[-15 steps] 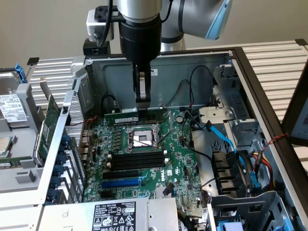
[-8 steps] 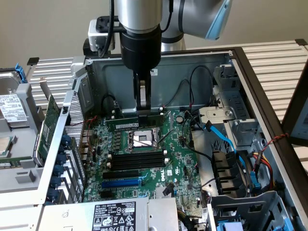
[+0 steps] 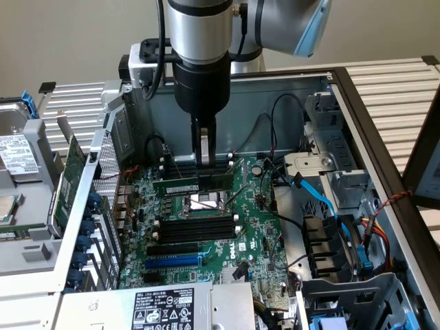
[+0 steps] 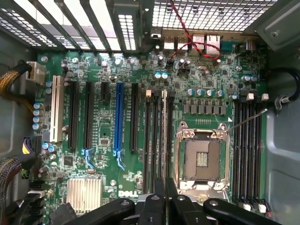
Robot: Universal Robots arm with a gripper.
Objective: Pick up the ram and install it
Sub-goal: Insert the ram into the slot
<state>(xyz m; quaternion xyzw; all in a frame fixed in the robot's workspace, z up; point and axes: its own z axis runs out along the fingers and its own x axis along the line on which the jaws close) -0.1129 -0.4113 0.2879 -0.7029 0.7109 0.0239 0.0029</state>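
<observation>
One ram (image 3: 180,184): I hold it edge-down at frame centre, lined along the memory slots (image 4: 148,136) for seating.
Jaws: nearly closed, pinching its top edge.

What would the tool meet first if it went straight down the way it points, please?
The tool grips the memory stick, so the stick's lower edge would likely press into the black memory slots directly below; any gap between them is unclear.

The gripper (image 4: 165,187) pinches the ram (image 4: 164,126), seen edge-on between its jaws, over the black memory slots (image 4: 151,136); the CPU socket (image 4: 202,157) lies just beside the jaws.
</observation>
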